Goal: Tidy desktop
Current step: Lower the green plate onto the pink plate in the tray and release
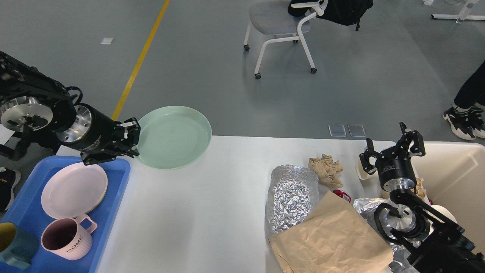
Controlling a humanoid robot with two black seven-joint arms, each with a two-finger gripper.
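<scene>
The white desktop (197, 212) fills the lower view. My left gripper (133, 140) is shut on the left rim of a pale green plate (172, 137), which hangs in the air above the desktop's far left edge. On the right side lie a crumpled foil sheet (290, 195), a brown paper bag (333, 237) and a crumpled tan paper ball (326, 168). My right gripper (390, 146) stands open above the desktop's right end, holding nothing.
A blue tray (113, 197) at the left holds a pink plate (74, 189), a pink mug (66, 239) and a teal cup (15, 244). A cream-white bin (454, 178) stands at the right edge. More foil (365, 206) and a small red thing (343, 196) lie by my right arm.
</scene>
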